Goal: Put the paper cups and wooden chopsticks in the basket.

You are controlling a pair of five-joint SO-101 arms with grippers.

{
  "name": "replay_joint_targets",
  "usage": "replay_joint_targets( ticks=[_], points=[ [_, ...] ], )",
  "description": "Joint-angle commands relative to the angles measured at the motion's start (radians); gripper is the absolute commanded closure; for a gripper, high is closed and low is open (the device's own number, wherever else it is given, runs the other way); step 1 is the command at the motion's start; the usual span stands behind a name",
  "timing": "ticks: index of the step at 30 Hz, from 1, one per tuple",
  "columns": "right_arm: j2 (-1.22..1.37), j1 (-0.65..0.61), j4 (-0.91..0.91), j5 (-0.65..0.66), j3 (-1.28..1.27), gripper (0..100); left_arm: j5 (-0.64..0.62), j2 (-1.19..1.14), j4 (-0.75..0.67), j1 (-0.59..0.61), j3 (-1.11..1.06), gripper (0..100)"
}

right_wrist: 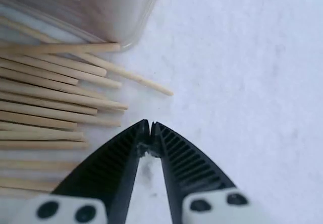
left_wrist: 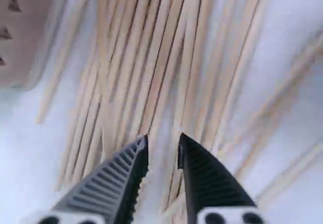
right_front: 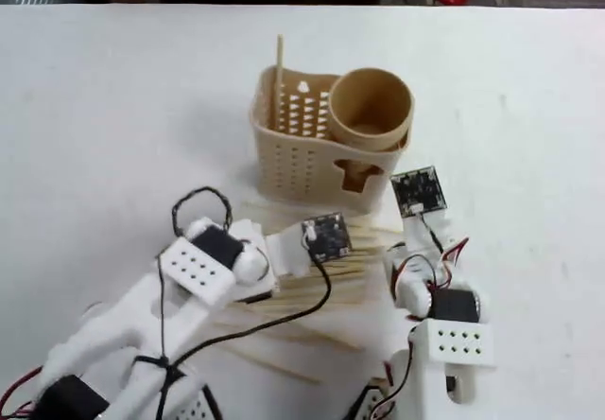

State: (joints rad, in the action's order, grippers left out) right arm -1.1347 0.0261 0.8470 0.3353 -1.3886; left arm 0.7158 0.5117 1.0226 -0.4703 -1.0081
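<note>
A cream plastic basket (right_front: 295,160) stands mid-table with a brown paper cup (right_front: 370,108) and one upright wooden chopstick (right_front: 279,70) inside it. A heap of loose chopsticks (right_front: 317,292) lies on the table in front of the basket. My left gripper (left_wrist: 162,148) hangs low over the chopsticks (left_wrist: 151,72), its jaws narrowly open with sticks lying under the gap. My right gripper (right_wrist: 150,126) is shut on nothing, just above the bare table, beside the ends of the chopsticks (right_wrist: 55,98) and near a corner of the basket (right_wrist: 111,12).
Both arms sit close together at the front of the white table (right_front: 104,108), the left arm (right_front: 198,269) and the right arm (right_front: 444,316) flanking the heap. Open table surface lies to the left, right and behind the basket. Dark room objects line the far edge.
</note>
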Motion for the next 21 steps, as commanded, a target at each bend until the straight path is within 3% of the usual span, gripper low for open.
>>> replay_joint_targets(
  ticks=[1,9,16,21],
  points=[
    [-0.013,0.004,-0.015,-0.006,0.008,98.1,0.012,0.028,-0.069,0.004,-0.023,88],
    [-0.013,0.004,-0.012,-0.006,0.008,98.1,0.008,-0.012,-0.187,0.002,-0.098,88],
    [-0.013,0.004,-0.012,-0.006,0.008,98.1,0.006,-0.26,-0.137,0.004,0.055,89],
    [-0.013,0.004,-0.012,-0.005,0.008,98.1,0.008,-0.321,-0.109,0.004,0.107,98]
  ],
)
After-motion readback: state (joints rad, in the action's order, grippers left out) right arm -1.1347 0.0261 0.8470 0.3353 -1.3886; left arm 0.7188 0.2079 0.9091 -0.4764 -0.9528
